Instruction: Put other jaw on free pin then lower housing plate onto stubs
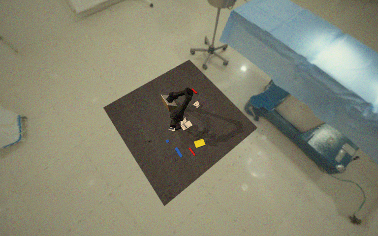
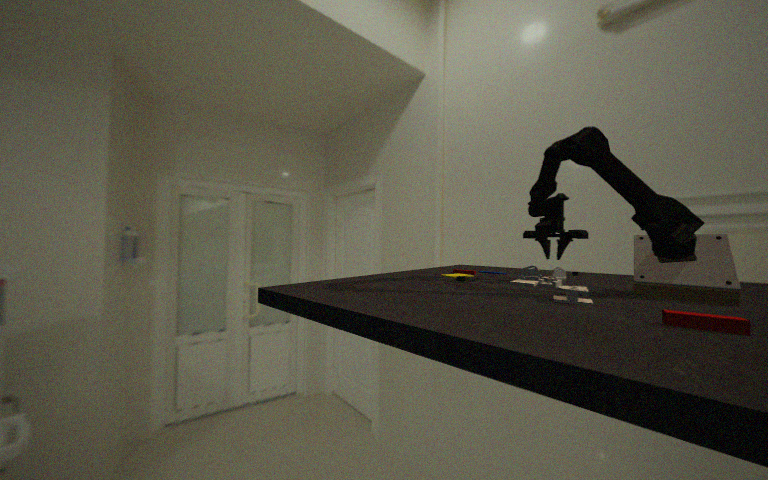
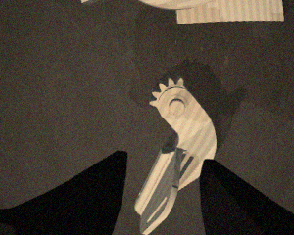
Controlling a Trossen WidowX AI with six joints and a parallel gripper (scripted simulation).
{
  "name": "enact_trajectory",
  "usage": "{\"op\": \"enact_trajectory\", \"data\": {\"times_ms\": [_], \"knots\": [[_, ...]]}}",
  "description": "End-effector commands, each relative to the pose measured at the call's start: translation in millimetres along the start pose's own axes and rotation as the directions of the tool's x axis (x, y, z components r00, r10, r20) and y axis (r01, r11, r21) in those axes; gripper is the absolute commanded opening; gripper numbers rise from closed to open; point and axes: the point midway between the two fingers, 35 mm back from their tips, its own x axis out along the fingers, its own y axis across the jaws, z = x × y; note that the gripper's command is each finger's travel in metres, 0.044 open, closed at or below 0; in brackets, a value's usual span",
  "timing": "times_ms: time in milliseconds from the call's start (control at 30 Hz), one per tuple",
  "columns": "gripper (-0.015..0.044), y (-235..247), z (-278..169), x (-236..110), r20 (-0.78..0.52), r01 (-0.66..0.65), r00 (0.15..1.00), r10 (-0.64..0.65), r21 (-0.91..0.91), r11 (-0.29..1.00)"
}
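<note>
The loose pale jaw (image 3: 198, 128) (image 1: 171, 129) lies off the base; in the wrist view its toothed, round end points up the picture and its other end runs down between the fingers. My gripper (image 3: 165, 164) (image 2: 553, 258) is partly open and holds nothing; it hangs above the jaw, with dark gaps to both fingertips. The pale base (image 1: 186, 125) (image 2: 523, 280) is beside it, cut off at the top of the wrist view. The pins and the mounted jaw are too small to make out. A smaller pale piece, apparently the housing plate (image 1: 196, 103) (image 2: 574, 288), lies apart from the base.
A yellow block (image 1: 199, 142) (image 2: 457, 275), a red bar (image 1: 192, 151), a blue bar (image 1: 178, 152) and a small blue block (image 1: 167, 140) lie beyond the base. Another red bar (image 1: 194, 91) (image 2: 705, 321) lies near the housing plate. The dark table (image 1: 164, 187) has open edges.
</note>
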Motion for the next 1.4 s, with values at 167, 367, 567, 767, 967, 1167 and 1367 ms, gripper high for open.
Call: {"op": "enact_trajectory", "data": {"times_ms": [167,367,567,767,967,1167,1367], "knots": [[0.0394,0.0,-0.6,0.6,0.001,0.001,1.0,-0.001,0.005,1.0],[0.044,0.0,-0.6,0.6,0.001,0.001,1.0,-0.001,0.005,1.0],[0.044,0.0,-0.6,0.6,0.001,0.001,1.0,-0.001,0.005,1.0],[0.044,0.0,-0.6,0.6,0.001,0.001,1.0,-0.001,0.005,1.0],[0.044,0.0,-0.6,0.6,0.001,0.001,1.0,-0.001,0.005,1.0],[0.044,0.0,-0.6,0.6,0.001,0.001,1.0,-0.001,0.005,1.0],[0.0282,1.8,1.8,-7.8,-0.002,-0.009,1.0,0.009,-0.005,1.0]]}}
